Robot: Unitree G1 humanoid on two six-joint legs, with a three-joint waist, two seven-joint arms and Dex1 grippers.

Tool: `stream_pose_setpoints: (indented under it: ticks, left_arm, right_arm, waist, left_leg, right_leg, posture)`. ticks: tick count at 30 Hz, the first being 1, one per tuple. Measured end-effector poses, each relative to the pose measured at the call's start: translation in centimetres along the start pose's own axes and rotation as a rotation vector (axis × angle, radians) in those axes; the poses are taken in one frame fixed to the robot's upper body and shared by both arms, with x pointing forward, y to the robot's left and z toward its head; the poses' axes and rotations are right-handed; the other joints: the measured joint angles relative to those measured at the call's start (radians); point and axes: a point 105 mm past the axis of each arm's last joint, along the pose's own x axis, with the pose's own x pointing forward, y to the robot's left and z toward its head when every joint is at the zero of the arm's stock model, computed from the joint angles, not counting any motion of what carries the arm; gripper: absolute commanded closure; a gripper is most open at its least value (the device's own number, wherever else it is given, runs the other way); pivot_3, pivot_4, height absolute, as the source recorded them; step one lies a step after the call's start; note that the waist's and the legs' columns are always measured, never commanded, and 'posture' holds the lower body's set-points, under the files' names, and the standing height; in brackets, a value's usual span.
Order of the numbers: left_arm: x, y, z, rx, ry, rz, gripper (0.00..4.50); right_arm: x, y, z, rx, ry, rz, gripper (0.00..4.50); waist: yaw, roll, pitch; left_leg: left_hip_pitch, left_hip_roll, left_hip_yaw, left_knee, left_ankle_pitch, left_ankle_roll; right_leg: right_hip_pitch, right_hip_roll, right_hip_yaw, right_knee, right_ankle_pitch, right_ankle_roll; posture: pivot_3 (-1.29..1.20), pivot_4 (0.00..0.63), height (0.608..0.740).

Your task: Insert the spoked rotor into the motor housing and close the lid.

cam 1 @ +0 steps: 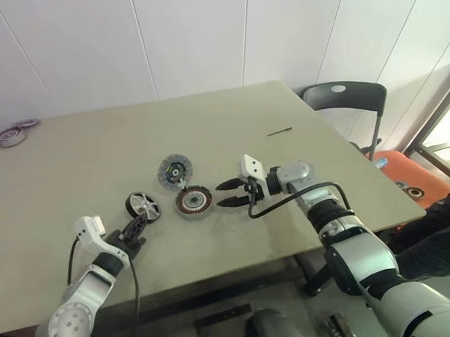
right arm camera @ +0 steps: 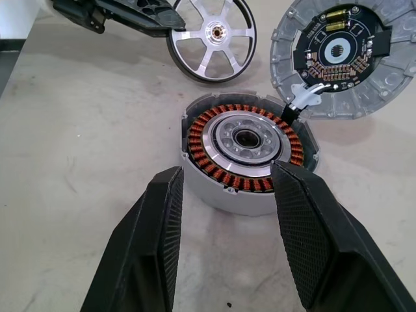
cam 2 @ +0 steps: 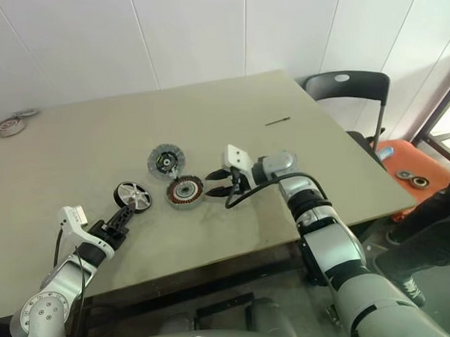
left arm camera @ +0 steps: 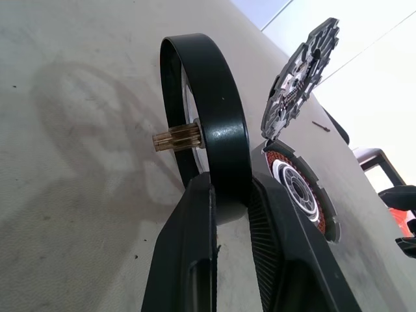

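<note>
The spoked rotor [cam 1: 142, 206] stands on edge on the table, its silver spokes facing the motor housing [cam 1: 193, 201]. My left gripper [left arm camera: 231, 188] is shut on the rotor's black rim [left arm camera: 218, 136], one finger on each side. The housing [right arm camera: 247, 156] lies flat, its copper windings showing. Behind it the lid [right arm camera: 344, 55] stands tilted up from the housing's far rim, circuit side showing. My right gripper [cam 1: 227, 193] is open just to the right of the housing, fingers [right arm camera: 149, 247] pointing at it with nothing between them.
Two round metal parts [cam 1: 14, 133] lie at the table's far left edge. A thin dark stick [cam 1: 279, 132] lies at the back right. A black chair [cam 1: 345, 96] and an orange object [cam 1: 404, 175] stand beyond the right edge, beside a person's leg [cam 2: 429, 227].
</note>
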Motion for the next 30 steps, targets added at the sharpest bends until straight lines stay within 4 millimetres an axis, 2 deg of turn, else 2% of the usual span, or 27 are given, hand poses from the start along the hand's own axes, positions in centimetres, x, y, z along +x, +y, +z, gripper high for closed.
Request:
stream_pose_setpoints:
  ticks: [3, 6, 16, 23, 27, 30]
  left_arm:
    - [0.0, 0.0, 0.0, 0.0, 0.0, -0.003, 3.82]
    - [0.0, -0.1, 0.0, -0.001, -0.001, -0.009, 4.13]
    - [-0.2, -0.7, 0.0, 0.006, 0.008, -0.046, 4.13]
    - [-0.6, -4.2, 1.4, 0.019, -0.005, -0.213, 4.13]
    - [-0.8, -7.5, 2.9, 0.038, -0.034, -0.358, 4.13]
    - [-1.0, -9.5, 3.1, 0.048, -0.016, -0.452, 4.13]
  right_arm:
    - [0.0, 0.0, 0.0, -0.001, 0.002, -0.001, 2.24]
    - [0.0, 0.0, -0.1, -0.004, 0.006, -0.003, 2.24]
    - [0.0, 0.0, -0.5, 0.007, 0.02, -0.009, 2.24]
    - [0.0, -0.1, -1.0, 0.015, 0.034, -0.02, 2.24]
    - [-0.1, -0.1, -1.2, 0.015, 0.043, -0.024, 2.24]
    - [-0.1, -0.2, -1.1, 0.012, 0.044, -0.025, 2.24]
  waist:
    - [0.0, 0.0, 0.0]
    - [0.0, 0.0, 0.0]
    - [0.0, -0.001, 0.001]
    - [-0.001, -0.003, 0.003]
    - [0.0, -0.003, 0.004]
    - [0.0, -0.003, 0.004]
  left_leg:
    - [0.0, 0.0, 0.0, 0.0, 0.0, 0.0]
    - [0.0, 0.0, 0.0, 0.0, 0.0, 0.0]
    - [0.0, 0.0, 0.0, 0.0, 0.0, 0.0]
    - [-0.001, 0.0, 0.0, 0.0, 0.0, 0.0]
    - [-0.001, 0.0, 0.0, 0.0, 0.0, 0.0]
    - [0.0, 0.0, 0.001, 0.0, 0.0, 0.0]
  right_leg:
    - [0.0, 0.0, 0.0, 0.0, 0.0, 0.0]
    - [0.0, 0.0, 0.0, 0.0, 0.0, 0.0]
    - [0.0, 0.0, 0.0, 0.0, 0.0, 0.0]
    - [0.0, 0.0, 0.0, 0.0, 0.0, 0.0]
    - [0.0, 0.0, 0.001, 0.0, 0.0, 0.0]
    - [0.0, 0.0, 0.001, 0.0, 0.0, 0.0]
  posture:
    - [0.0, 0.0, 0.74]
    - [0.0, 0.0, 0.74]
    - [0.0, 0.0, 0.74]
    - [0.0, 0.0, 0.74]
    - [0.0, 0.0, 0.74]
    - [0.0, 0.0, 0.74]
